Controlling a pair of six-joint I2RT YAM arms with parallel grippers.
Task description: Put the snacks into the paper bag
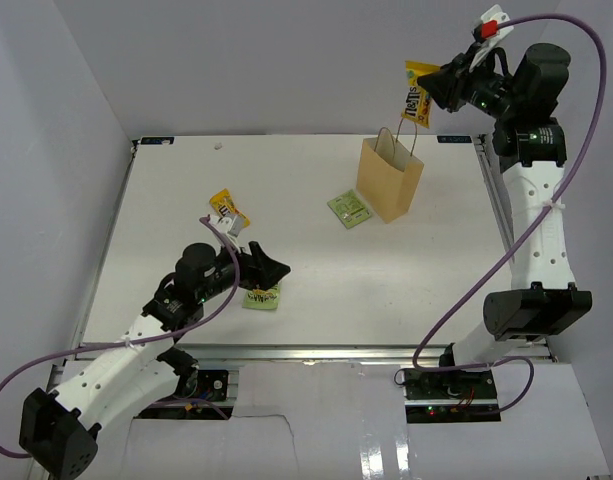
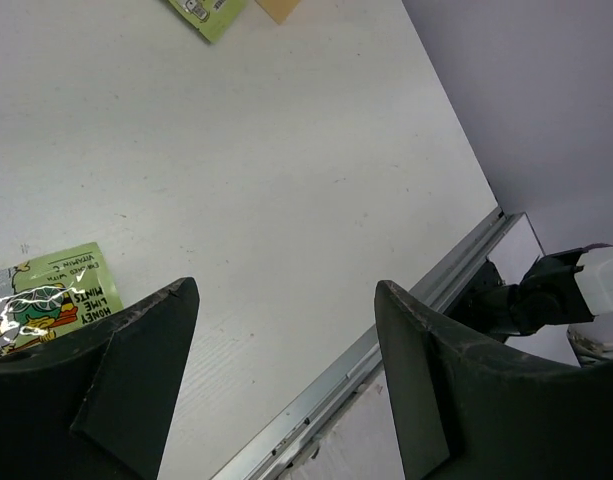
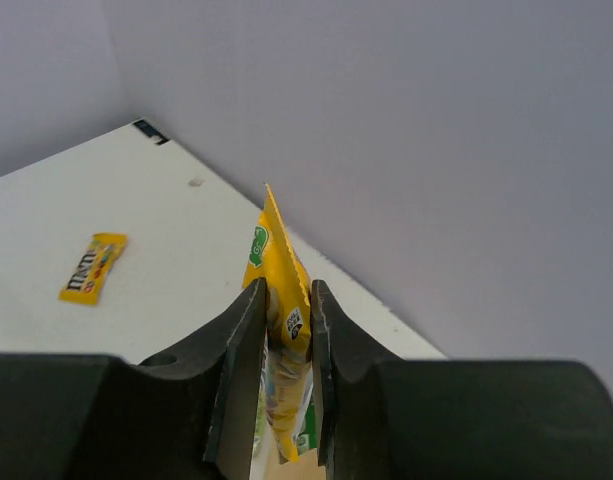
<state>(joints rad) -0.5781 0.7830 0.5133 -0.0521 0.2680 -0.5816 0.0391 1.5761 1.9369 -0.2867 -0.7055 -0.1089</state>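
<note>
The right gripper (image 1: pixel 438 88) is clenched on a yellow candy pack (image 1: pixel 417 98), which hangs above the paper bag (image 1: pixel 390 180). The left gripper (image 1: pixel 269 272) stands released, well left of the bag, over a light-green pack (image 1: pixel 260 298); a second light-green pack (image 1: pixel 348 209) lies just beside the bag

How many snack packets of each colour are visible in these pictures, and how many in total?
Yellow: 2, the lying yellow packet and the held yellow packet.
Light green: 2, the far green packet and the near green packet.
Total: 4.
</note>
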